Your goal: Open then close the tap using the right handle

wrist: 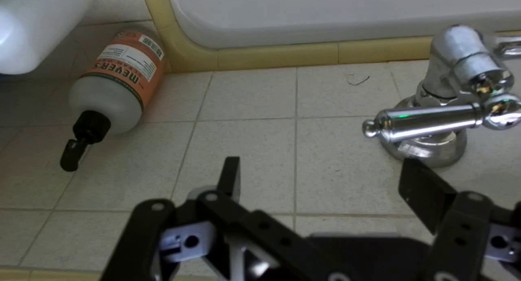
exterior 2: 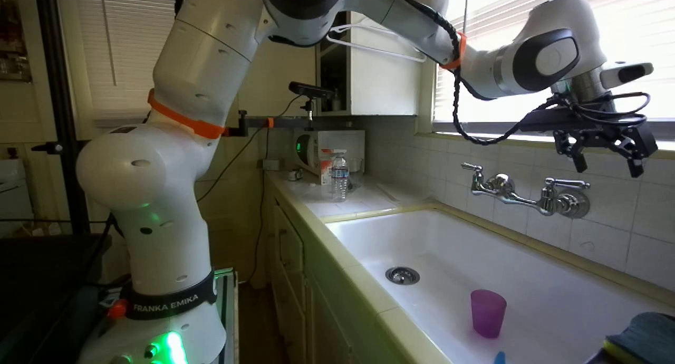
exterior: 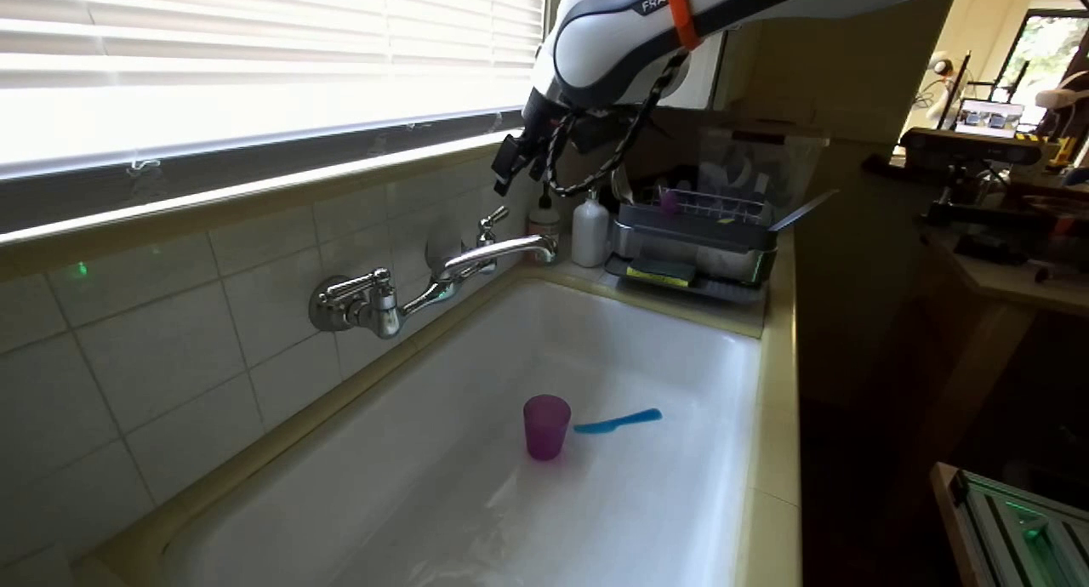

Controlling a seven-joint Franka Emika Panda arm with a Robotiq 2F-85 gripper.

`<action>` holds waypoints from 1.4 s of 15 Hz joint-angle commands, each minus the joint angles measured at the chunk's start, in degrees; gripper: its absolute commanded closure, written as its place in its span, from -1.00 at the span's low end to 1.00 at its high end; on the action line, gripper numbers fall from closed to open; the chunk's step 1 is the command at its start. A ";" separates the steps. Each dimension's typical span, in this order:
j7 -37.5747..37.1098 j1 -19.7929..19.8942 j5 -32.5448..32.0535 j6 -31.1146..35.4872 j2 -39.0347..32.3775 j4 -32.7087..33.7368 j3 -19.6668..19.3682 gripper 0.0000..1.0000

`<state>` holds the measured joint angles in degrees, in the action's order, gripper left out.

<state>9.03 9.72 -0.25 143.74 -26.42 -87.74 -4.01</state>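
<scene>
Pale wall tiles (exterior: 153,374) are rising behind the sink (exterior: 664,502), a tap (exterior: 462,266) is jutting over it, and the gripper (wrist: 321,171) is hovering near the tap's right handle (wrist: 427,120), fingers (wrist: 425,195) standing apart.

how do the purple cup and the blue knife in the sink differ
The cup is purple, while the knife is blue. The cup stands upright; the knife lies flat. The cup is round and tapers toward its base, whereas the knife is long and thin. Both rest on the bottom of the sink.
</scene>
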 commanded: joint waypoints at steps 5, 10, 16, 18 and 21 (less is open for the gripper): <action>1.64 1.01 1.65 0.10 -3.57 3.04 1.56 -1.00; 1.69 0.93 0.91 -1.24 -4.38 3.87 1.29 -1.00; 1.88 0.24 -1.03 -8.25 -4.53 5.62 0.39 -1.00; 1.89 -0.03 -1.95 -10.75 -4.64 6.39 -0.04 -1.00; 1.66 0.18 -2.15 -9.89 -5.08 6.96 -0.17 -1.00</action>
<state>10.27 9.91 -1.44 134.69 -29.79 -82.30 -3.55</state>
